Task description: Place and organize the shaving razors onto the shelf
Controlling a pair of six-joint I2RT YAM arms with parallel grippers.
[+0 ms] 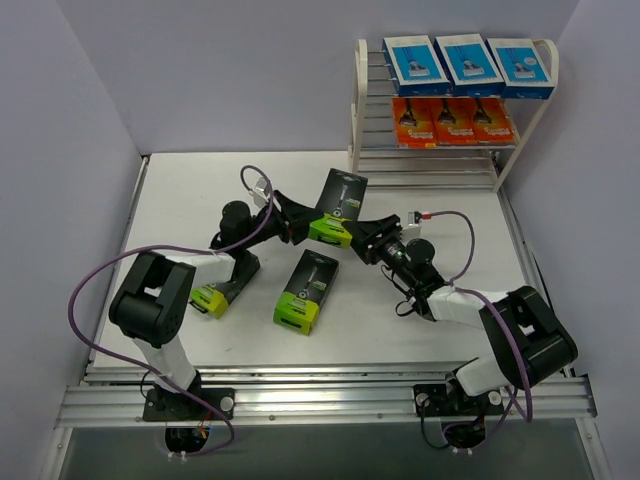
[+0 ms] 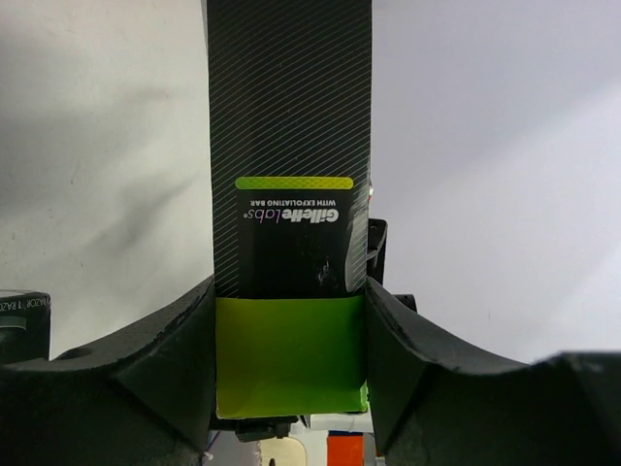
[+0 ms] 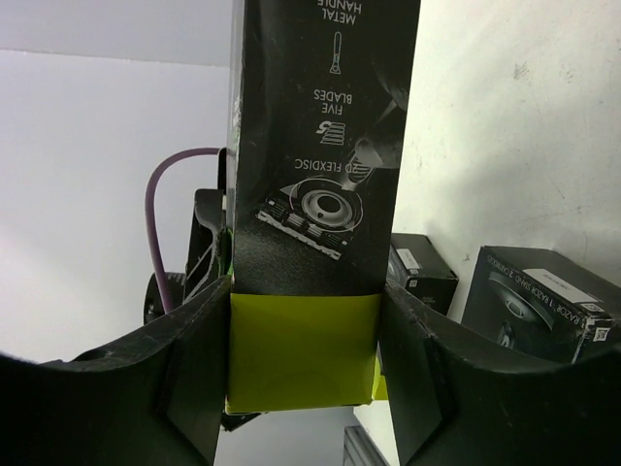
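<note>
- Black-and-lime pack (image 1: 338,203) is held up off the table (image 1: 180,200), mid-scene, close to the shelf (image 1: 527,120) at back right.
- Left gripper (image 2: 291,359): partly closed, fingers pressed on both sides of the pack's lime end.
- Right gripper (image 3: 303,354): clamped on the same end from the opposite side. So it's a double grip.
- Risk: one arm pulls before the other lets go, and the carton twists, crushes or rips out.
- Risk: both release together, and it drops onto the loose pack (image 1: 305,288) lying just near of it.
- Only the lime end is clamped, so the long black part may pivot in transit.
- Blue packs (image 1: 468,60) are on the top tier, orange packs (image 1: 452,120) below. The lower rods look free, but entry is tight and could clip the frame.
- Third black pack (image 1: 213,297) sits against the left arm, so a sweep could shove it.
</note>
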